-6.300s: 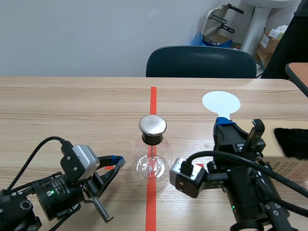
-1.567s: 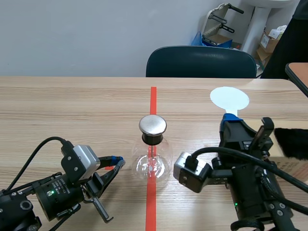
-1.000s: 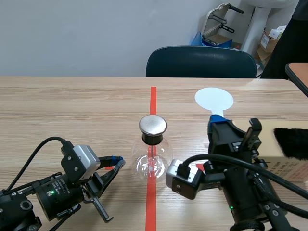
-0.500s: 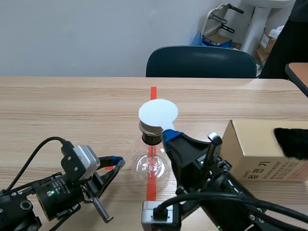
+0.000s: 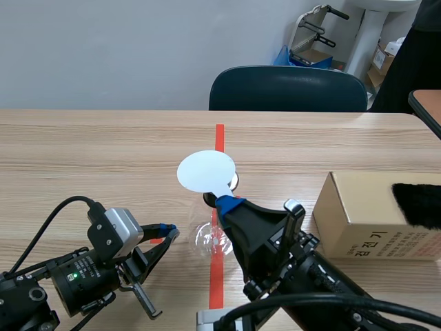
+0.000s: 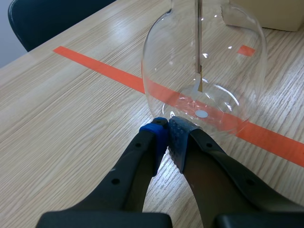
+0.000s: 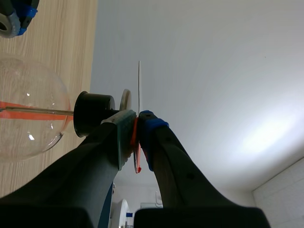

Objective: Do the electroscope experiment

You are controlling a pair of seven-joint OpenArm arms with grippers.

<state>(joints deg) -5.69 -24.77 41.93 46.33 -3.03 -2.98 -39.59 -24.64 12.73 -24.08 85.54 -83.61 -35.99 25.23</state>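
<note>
Scene view: wooden table [image 5: 83,152], dark chair [image 5: 289,89] behind; right gripper [image 7: 136,122] pinches the white disc [image 5: 205,172], left gripper [image 6: 167,129] closed empty.

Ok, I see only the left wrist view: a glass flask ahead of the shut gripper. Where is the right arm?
Observer: The right gripper is shut on a white disc.
Operator: Where is it against the flask?
Observer: Edge-on, just beside the metal cap on the flask's neck; whether they touch, I cannot tell.
Operator: Anything else nearby?
Observer: A black furry piece lies on the cardboard box.
</note>
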